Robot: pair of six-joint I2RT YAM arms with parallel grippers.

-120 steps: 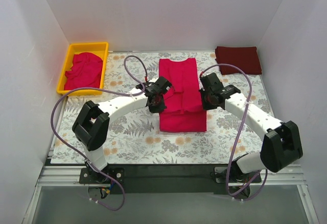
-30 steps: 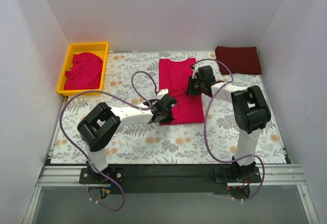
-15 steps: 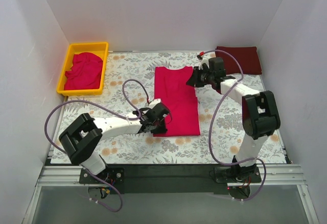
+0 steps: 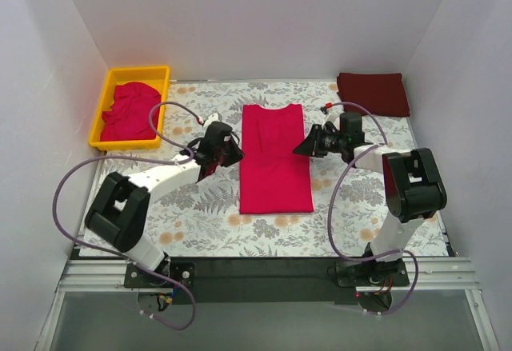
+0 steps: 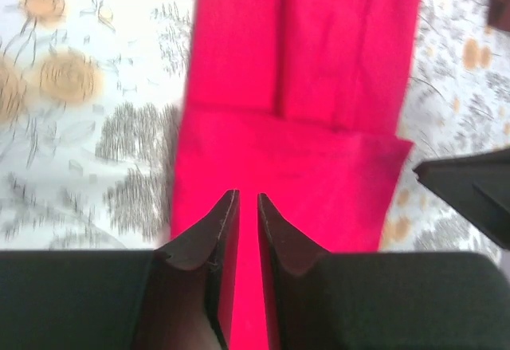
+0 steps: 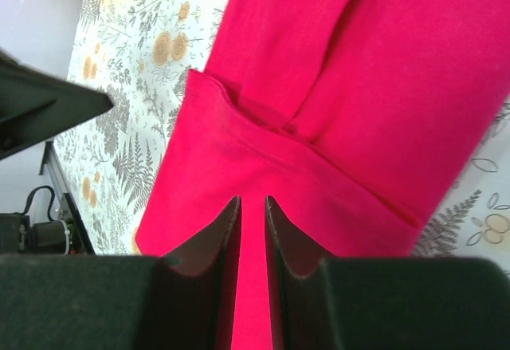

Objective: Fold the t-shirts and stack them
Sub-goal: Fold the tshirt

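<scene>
A crimson-pink t-shirt [image 4: 276,167] lies flat in the middle of the table, folded into a long strip with its collar at the far end. My left gripper [image 4: 230,153] is by its left edge. My right gripper [image 4: 303,147] is by its right edge. Both hover over the cloth with jaws almost together and nothing between them. The shirt fills the left wrist view [image 5: 319,87] and the right wrist view [image 6: 335,71]. A folded dark maroon t-shirt [image 4: 373,93] lies at the back right. More crimson t-shirts [image 4: 130,109] lie crumpled in the tray.
A yellow plastic tray [image 4: 164,73] stands at the back left. White walls close in the left, back and right sides. The table has a flowered cloth [image 4: 200,223]. Purple cables loop from both arms over the table.
Half a second ago the left gripper was at the shirt's near-left corner and the right at its far-right corner. Both have left the cloth and moved to its middle sides. The shirt lies still.
</scene>
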